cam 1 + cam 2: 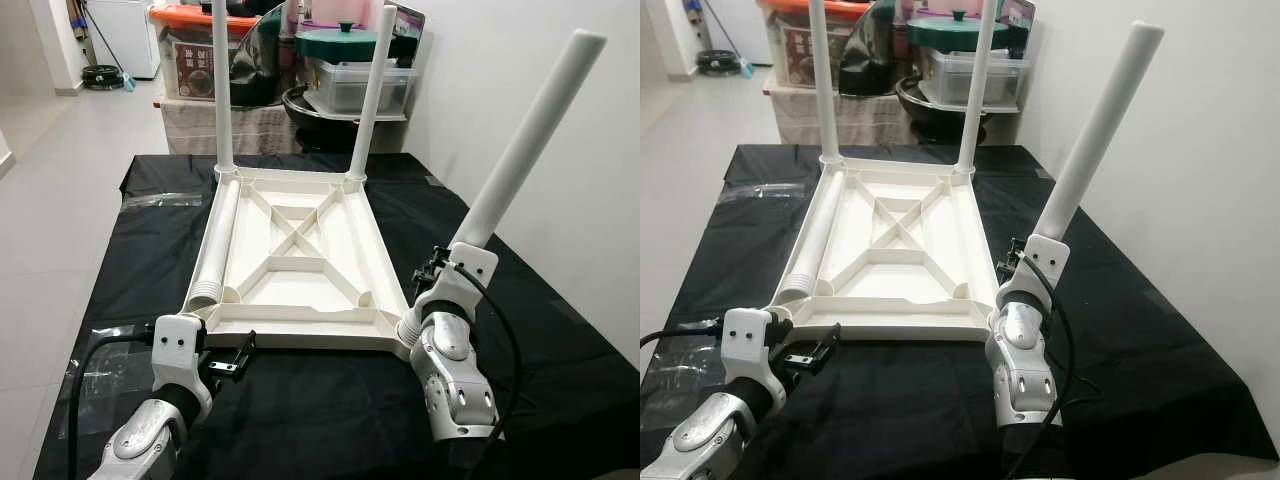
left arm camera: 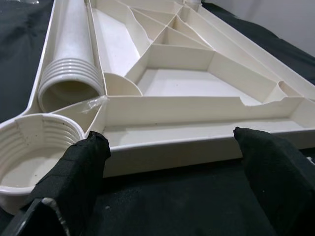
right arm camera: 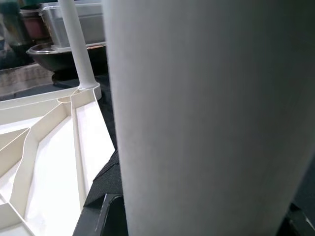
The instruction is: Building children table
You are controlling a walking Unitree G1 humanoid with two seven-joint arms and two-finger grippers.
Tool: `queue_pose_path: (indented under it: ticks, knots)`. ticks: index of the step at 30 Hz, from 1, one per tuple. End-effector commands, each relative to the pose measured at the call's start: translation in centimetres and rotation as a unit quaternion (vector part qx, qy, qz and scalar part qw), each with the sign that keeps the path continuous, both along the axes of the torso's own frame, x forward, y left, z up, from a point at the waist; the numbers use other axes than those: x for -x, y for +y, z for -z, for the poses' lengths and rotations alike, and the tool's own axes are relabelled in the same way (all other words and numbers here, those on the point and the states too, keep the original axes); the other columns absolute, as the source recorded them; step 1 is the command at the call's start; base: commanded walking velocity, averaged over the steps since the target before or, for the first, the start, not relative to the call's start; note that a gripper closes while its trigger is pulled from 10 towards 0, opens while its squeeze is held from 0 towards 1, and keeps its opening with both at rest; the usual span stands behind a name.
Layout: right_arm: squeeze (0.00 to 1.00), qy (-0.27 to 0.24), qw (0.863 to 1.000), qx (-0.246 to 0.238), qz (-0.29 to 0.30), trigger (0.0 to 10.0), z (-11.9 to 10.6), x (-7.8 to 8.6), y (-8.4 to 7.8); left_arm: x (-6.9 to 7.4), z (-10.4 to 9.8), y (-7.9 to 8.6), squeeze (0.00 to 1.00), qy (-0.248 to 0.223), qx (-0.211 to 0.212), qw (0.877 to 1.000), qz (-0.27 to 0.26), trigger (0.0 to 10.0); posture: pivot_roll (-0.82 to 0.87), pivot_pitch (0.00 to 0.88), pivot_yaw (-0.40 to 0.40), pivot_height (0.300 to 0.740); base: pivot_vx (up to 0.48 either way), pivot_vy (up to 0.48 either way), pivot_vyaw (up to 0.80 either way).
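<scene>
Beside tabletop point(image 1: 300, 250), right gripper point(image 1: 440, 262) raised, gripping tilted leg point(image 1: 525, 140)

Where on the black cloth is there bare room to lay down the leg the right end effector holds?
Bare cloth lies between the tabletop's right edge and the wall, and along the left edge beyond the plastic wrap. The near strip is crowded by both arms; the loose leg fills the tabletop's left channel.

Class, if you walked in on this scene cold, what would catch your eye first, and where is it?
The upturned white tabletop lies on the black cloth, two legs standing upright at its far corners. At its near right corner the right gripper holds a third leg tilted; a fourth leg lies inside along the left rim.
</scene>
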State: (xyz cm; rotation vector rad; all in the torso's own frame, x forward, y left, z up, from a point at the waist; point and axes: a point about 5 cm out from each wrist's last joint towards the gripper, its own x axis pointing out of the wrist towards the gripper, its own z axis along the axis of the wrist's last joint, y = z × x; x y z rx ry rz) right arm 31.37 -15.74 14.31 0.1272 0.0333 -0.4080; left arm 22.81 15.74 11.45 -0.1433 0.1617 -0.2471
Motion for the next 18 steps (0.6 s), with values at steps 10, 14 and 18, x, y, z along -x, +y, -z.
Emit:
queue_pose_path:
  ticks: [10, 14, 18]
  knots:
    - [0.00, 0.054, 0.999, 0.007, 0.003, 10.0, 2.4, 0.7, -0.9, -0.3, 0.1, -0.1, 0.00, -0.004, -0.008, 1.000, 0.007, 10.0, 0.12, 0.000, -0.088, 0.740, 0.000, 0.000, 0.00]
    - [0.00, 0.043, 0.999, 0.011, -0.003, 10.0, 1.9, 0.5, -0.8, -0.3, 0.0, -0.2, 0.00, -0.005, -0.008, 1.000, 0.008, 10.0, 0.12, 0.000, -0.087, 0.740, 0.000, 0.000, 0.00]
    - [0.00, 0.040, 0.999, 0.010, -0.003, 10.0, 1.7, 0.5, -0.8, -0.3, 0.0, -0.1, 0.00, -0.006, -0.009, 1.000, 0.008, 10.0, 0.12, 0.000, -0.087, 0.740, 0.000, 0.000, 0.00]
